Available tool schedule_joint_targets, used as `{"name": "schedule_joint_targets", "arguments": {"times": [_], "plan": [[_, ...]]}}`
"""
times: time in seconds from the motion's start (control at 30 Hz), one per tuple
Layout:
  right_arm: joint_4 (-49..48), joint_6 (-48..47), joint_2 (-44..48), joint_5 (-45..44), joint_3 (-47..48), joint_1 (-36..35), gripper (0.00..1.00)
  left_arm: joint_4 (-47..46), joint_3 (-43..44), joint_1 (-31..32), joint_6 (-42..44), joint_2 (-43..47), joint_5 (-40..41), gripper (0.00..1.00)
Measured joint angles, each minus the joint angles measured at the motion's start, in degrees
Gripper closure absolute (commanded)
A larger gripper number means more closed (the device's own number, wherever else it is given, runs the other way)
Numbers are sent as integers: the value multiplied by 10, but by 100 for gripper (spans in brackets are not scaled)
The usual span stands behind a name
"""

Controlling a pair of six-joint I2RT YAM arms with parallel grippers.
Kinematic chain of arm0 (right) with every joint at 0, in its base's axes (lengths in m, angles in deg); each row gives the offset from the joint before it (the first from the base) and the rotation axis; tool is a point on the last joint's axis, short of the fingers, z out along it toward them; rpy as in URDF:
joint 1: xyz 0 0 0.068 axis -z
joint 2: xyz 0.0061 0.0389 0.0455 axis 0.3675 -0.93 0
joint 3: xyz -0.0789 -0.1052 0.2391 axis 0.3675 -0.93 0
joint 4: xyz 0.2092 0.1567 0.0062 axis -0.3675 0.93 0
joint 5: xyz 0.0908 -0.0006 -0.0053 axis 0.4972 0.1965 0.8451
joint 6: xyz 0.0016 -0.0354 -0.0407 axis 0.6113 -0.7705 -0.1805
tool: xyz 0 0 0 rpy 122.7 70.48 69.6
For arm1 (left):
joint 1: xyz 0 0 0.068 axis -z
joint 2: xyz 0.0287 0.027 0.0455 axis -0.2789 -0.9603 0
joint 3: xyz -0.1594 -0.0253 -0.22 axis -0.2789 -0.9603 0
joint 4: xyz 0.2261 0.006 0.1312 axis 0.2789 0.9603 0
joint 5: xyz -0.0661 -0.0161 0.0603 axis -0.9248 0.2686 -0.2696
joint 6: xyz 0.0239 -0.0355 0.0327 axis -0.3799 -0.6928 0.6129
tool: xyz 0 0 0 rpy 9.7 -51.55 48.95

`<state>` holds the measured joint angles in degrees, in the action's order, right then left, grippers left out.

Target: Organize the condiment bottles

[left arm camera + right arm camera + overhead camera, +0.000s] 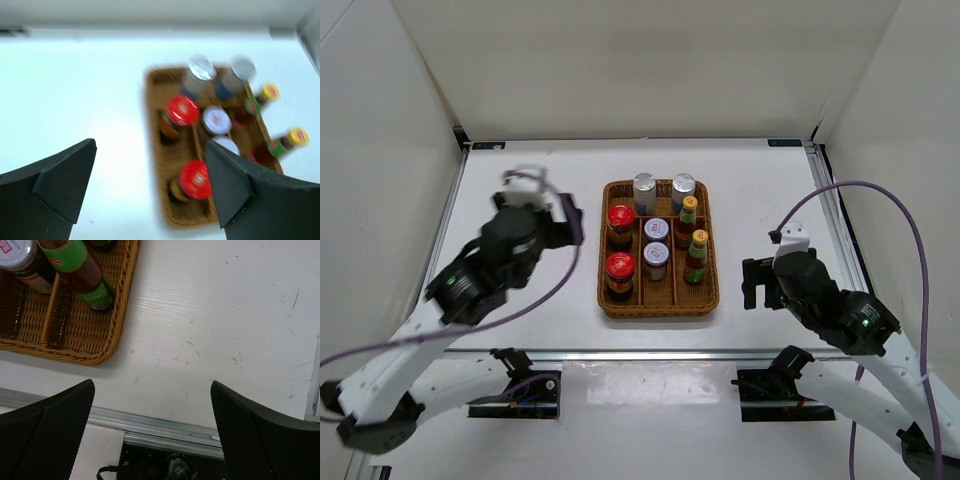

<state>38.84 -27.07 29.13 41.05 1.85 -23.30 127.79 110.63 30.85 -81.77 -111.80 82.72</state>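
Reading the top view, I count all eight condiment bottles standing inside the wicker tray (658,312). Two silver-capped white bottles (645,187) stand across the tray's far end, and two red-lidded jars (620,217) fill its left lane. Two short silver-lidded jars (658,230) are in its middle lane, and two yellow-capped sauce bottles (697,252) in its right lane. Like sits with like, so I judge the sorting done; what is left is a last check and a clean stand-off.

The left claw (571,220) hangs just left of the tray, spread wide and holding nothing. Its wrist view is blurred, but the tray's left lane shows plainly in the gap between its fingers. The right claw (752,283) sits to the right of the tray's near right corner, also wide and empty, with only bare bench (760,200) under it.

To do this well, I would lift each arm first and only then swing it outward from the tray. The left claw is well above the tray and the bottle tops, though a low sideways brush could shake every bottle. The sauce bottles are slim and tall, so I expect them to topple first. They look tilted from above, and I cannot tell lean from perspective. I would confirm that from the right wrist view before touching anything.
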Motion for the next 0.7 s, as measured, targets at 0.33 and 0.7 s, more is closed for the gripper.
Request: {"name": "schedule_joint_targets", "arguments": {"times": [0.33,0.7], "plan": [[-7,-9,28,12,-7,-7,0,-20,-238,-12,131,334,180,0],[-7,-9,51,6,-7,-7,0,-102,-335,-17,157,366,183,0]]}}
